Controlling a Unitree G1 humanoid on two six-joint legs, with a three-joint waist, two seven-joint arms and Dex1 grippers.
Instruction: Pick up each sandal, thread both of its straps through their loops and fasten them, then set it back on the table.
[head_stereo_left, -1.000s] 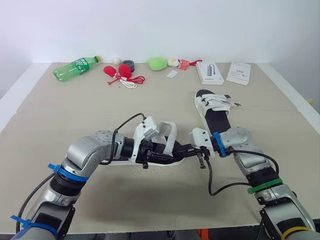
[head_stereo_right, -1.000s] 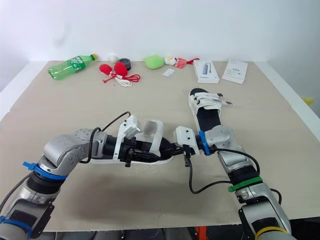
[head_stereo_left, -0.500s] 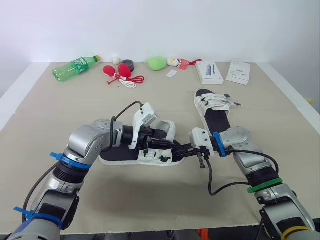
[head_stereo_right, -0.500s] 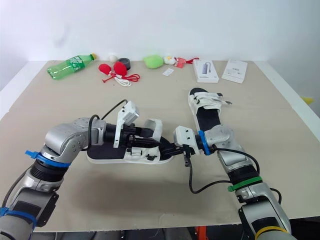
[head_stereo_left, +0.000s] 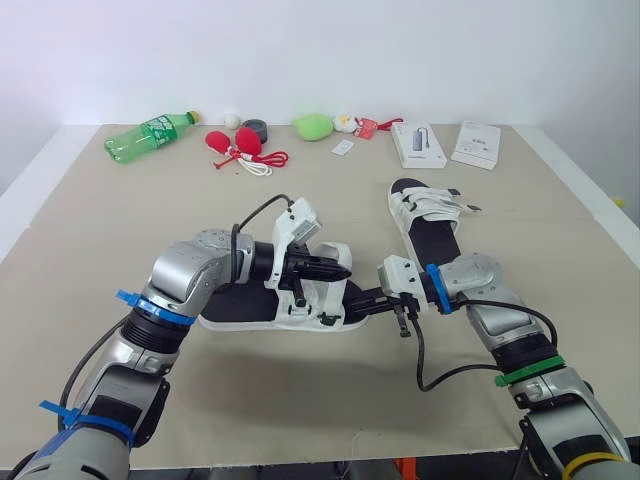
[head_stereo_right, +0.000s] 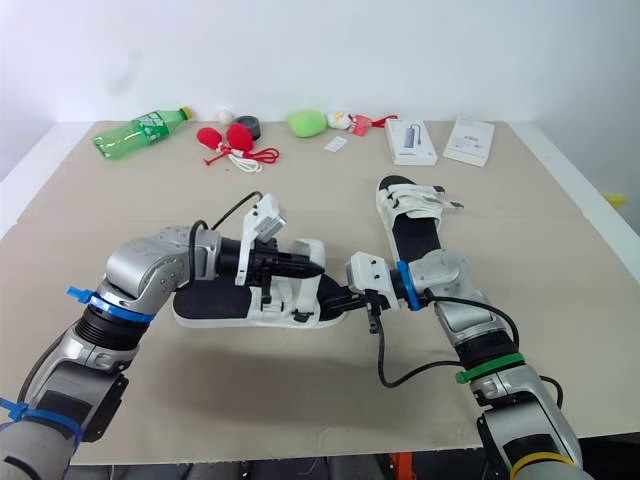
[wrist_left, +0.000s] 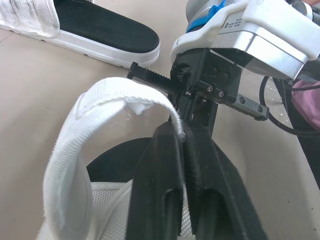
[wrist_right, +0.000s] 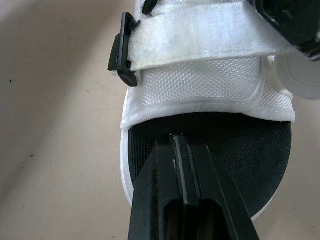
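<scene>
Strap (wrist_left: 100, 112) tip nipped in L gripper (wrist_left: 182, 132), end hidden btwn fingers. Sandal (wrist_right: 200, 85) heel past R gripper (wrist_right: 182, 146) cut off by frame edge. Small white item (head_stereo_left: 344, 148) far beyond both grippers: too small to ID.

**A:** Along the far side of the beige table (head_stereo_left: 300, 400), starting at the robot's left, there's a green plastic bottle (head_stereo_left: 150, 136) lying on its side.

**B:** Then a small white ball (head_stereo_left: 232, 121) and a dark round roll (head_stereo_left: 258, 128), just beside each other.

**A:** In front of those sit two red bulbs (head_stereo_left: 238, 143), with a red and white cord (head_stereo_left: 262, 165) trailing off them.

**B:** Centre back, a green lump (head_stereo_left: 314, 126). Next to it is a little white toy (head_stereo_left: 346, 123) by a red tag (head_stereo_left: 368, 127). A small white card (head_stereo_left: 344, 148) lies just in front.

**A:** Further right, a grey box (head_stereo_left: 420, 145) and a white packet (head_stereo_left: 477, 145) lie near each other, not touching.
</scene>
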